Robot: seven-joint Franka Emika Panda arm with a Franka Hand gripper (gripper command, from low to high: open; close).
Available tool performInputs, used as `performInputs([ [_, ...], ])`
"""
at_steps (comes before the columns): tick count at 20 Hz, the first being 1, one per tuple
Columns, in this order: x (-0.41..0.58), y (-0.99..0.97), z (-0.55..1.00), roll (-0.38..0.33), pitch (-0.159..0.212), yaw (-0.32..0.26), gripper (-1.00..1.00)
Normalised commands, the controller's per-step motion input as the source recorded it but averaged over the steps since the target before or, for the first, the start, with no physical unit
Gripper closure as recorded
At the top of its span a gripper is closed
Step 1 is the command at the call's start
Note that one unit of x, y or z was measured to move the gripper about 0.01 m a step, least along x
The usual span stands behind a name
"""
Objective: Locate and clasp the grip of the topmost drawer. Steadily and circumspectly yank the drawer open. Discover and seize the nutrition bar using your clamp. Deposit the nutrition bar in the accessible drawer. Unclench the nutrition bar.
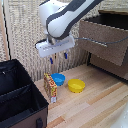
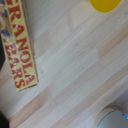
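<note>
a: the top drawer [image 1: 102, 37] stands pulled out above the desk [image 1: 95, 102]. the end effector [image 1: 58, 57] hangs empty, fingers parted.

b: the granola box [image 1: 50, 87] stands upright beside the blue bowl [image 1: 58, 79]. a skewed approach could tip it.

On my wrist view I read "GRANOLA BARS" in red capital letters, set in two lines on a pale cream band that runs along the face of the flat orange-yellow rectangular packet [image 2: 19, 47] standing upright on the light wooden tabletop [image 2: 75, 75]. Some small print sits near one end of that packet, too blurred for me to make out. In my exterior view the same orange-yellow packet [image 1: 49, 87] shows red and white print, but it is too small to read there.
</note>
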Motion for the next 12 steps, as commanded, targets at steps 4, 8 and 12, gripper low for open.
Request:
performInputs([
  [4, 0.447, 0.44, -0.23, 0.059, 0.069, -0.087, -1.0],
  [8, 0.461, 0.11, -0.15, -0.012, 0.097, -0.023, -1.0],
  [12, 0.436, 0.1, -0.2, -0.028, 0.082, -0.001, -1.0],
])
